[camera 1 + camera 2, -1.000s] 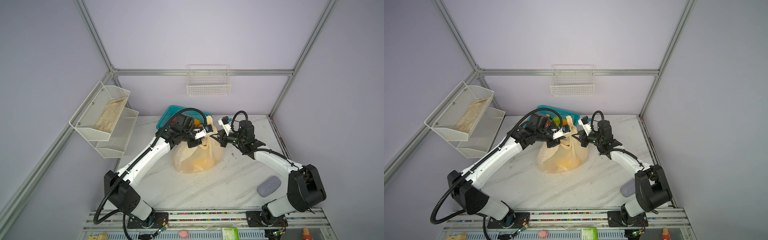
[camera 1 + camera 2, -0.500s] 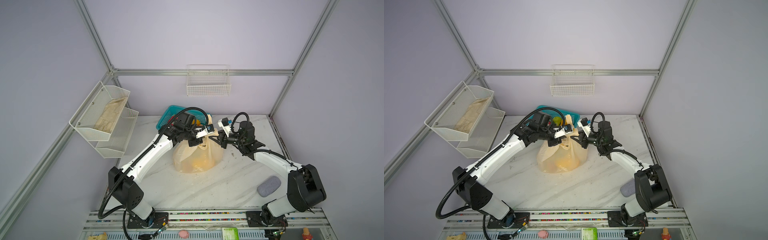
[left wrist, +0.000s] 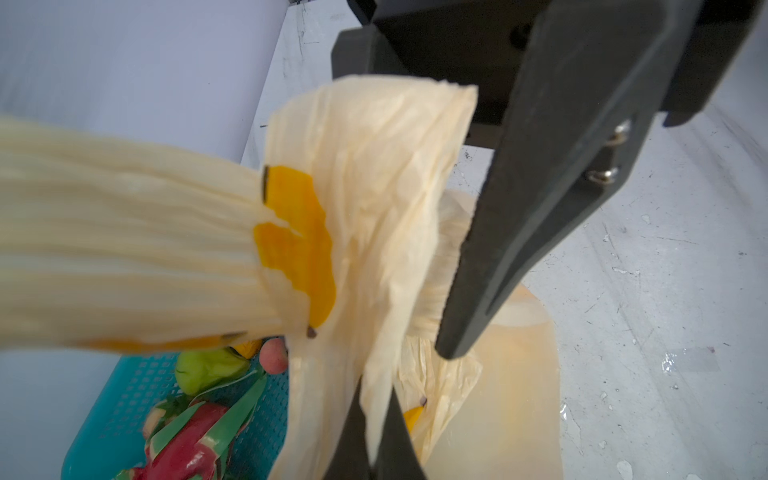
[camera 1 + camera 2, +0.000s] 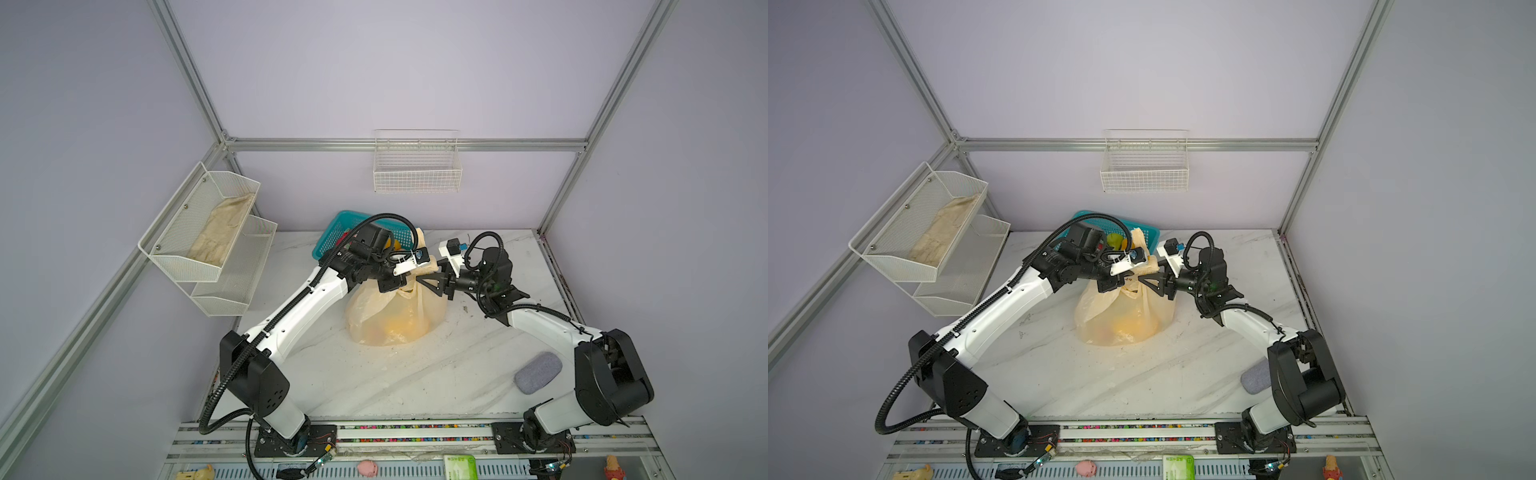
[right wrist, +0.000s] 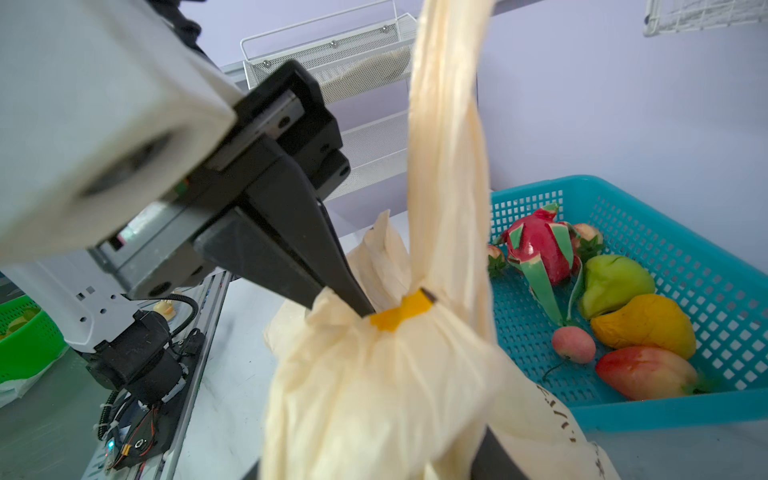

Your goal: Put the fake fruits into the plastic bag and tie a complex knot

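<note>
**Overhead, two claws meet at the bag's neck**

The left claw [image 5: 365, 308] is clenched on the plastic bag [image 4: 390, 320]. Its tips pinch the film right at the knot [image 5: 399, 313], where the two handle strips cross. The right claw [image 4: 430, 281] faces it from the other side with its jaws part-way apart. Twisted bag plastic lies between them, and whether either finger of the right claw presses on it cannot be told. One handle strip [image 5: 446, 145] rises steeply from the knot. The other flat end [image 5: 382, 249] sticks out beside the left claw's tips.

By count there are two arms, one bag and one knot. Orange shapes show through the bag's wall in both top views, but their number cannot be told. Seven fake fruits [image 5: 615, 291] lie in the teal mesh basket [image 5: 706, 249]:
- one dragon fruit [image 5: 540, 249]
- one green pear [image 5: 606, 278]
- one orange pear [image 5: 644, 324]
- one red-and-pale fruit [image 5: 644, 372]
- one small pink round piece [image 5: 573, 345]
- two strawberries [image 5: 496, 257]

The basket sits just behind the bag at the desk's back edge. Bare room lies in front of the bag and on both sides of it. A grey pad [image 4: 538, 372] rests near the right edge, beside the right arm's base.

The desk [image 4: 374, 382] is white and marbled. The walls are lavender, framed in aluminium. The left wall carries a white two-tier mesh rack [image 4: 237, 286] with a beige cloth [image 4: 220, 232] in its upper tier. A white wire basket [image 4: 417, 178] hangs on the back wall.
</note>
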You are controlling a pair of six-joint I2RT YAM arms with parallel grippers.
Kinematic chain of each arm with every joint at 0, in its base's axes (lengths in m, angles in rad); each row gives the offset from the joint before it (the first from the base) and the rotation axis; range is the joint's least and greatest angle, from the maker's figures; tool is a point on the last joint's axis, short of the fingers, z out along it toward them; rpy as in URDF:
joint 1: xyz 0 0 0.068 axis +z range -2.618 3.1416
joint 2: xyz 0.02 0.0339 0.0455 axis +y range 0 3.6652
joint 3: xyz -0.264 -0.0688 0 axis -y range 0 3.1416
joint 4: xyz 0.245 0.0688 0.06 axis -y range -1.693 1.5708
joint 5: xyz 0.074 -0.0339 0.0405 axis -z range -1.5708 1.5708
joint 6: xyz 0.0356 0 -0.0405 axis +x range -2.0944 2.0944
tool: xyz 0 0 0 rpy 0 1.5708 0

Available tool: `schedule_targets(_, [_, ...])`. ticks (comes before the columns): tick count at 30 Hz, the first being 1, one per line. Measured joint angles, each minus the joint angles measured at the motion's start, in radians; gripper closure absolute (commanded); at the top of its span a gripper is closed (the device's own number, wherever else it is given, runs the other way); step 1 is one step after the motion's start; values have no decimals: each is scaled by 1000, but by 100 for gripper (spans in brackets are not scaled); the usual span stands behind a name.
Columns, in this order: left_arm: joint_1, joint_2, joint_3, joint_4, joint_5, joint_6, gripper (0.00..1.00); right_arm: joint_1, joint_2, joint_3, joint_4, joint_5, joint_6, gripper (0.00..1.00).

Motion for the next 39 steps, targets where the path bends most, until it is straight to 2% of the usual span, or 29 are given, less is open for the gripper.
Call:
schedule_targets(8, [-19,32,0,0,-2,-1,100,0,0,-23,102,6,68,50])
schedule_targets(15, [-27,36,0,0,-3,-1,100,0,0,-24,129,27,89,61])
schedule_targets(33, [-28,44,30,3,3,-44,100,0,0,-24,129,38,88,57])
schedule_targets(39, [-28,45,36,7,7,-47,100,0,0,-24,131,38,90,59])
